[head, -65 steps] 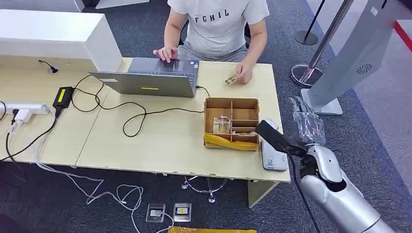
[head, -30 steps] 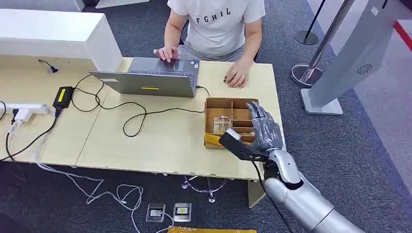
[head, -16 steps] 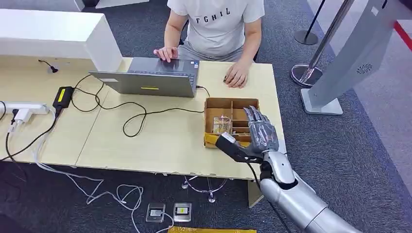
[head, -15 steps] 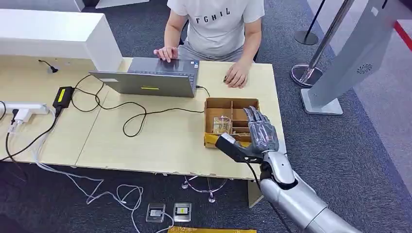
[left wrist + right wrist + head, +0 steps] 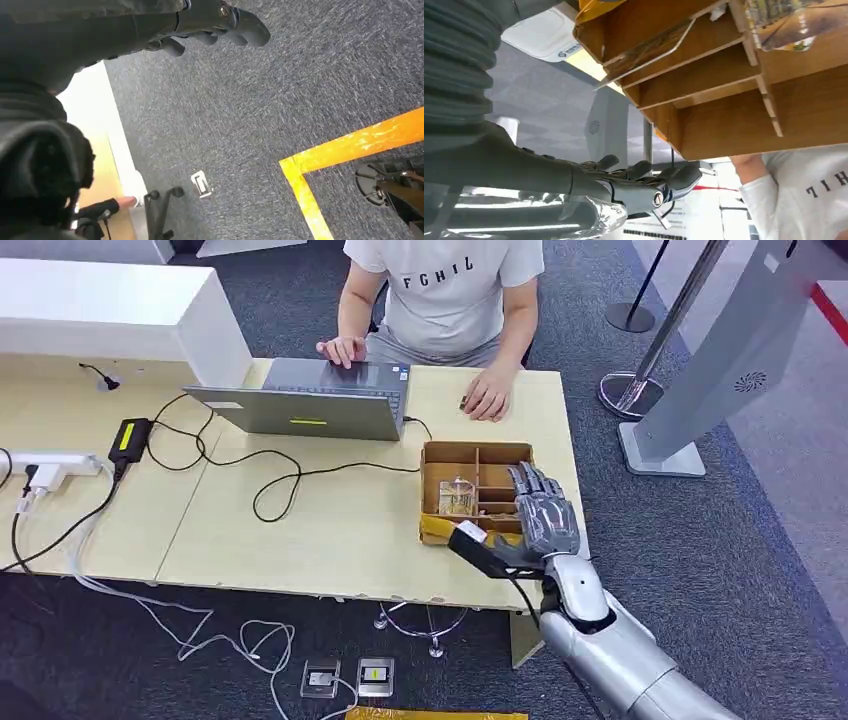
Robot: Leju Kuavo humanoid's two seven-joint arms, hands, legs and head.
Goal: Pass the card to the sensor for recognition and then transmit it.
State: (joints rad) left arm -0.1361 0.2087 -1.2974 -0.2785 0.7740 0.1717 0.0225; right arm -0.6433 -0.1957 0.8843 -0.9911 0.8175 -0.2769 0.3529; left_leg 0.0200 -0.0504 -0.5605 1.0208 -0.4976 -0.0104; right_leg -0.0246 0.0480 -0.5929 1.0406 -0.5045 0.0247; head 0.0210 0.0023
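Fingers of my right hand are spread and holding nothing, hovering over the divided cardboard box on the tabletop. Left hand hangs over carpet, fingers nearly straight, empty. Beyond, cards stand in the box slots: thin, stiff, slick, so I'd pinch an exposed edge

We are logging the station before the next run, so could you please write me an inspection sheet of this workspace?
Surface: pale wooden desk, two tops joined.
Job's things: divided wooden box holding cards; white sensor beside it.
Clutter: open laptop, power strip.
Hands: right hand spread over the box, holding nothing; left hand hanging over the carpet.
Cables: black cable looped across the desk; white cable on the floor.
Surroundings: person seated opposite; grey kiosk.
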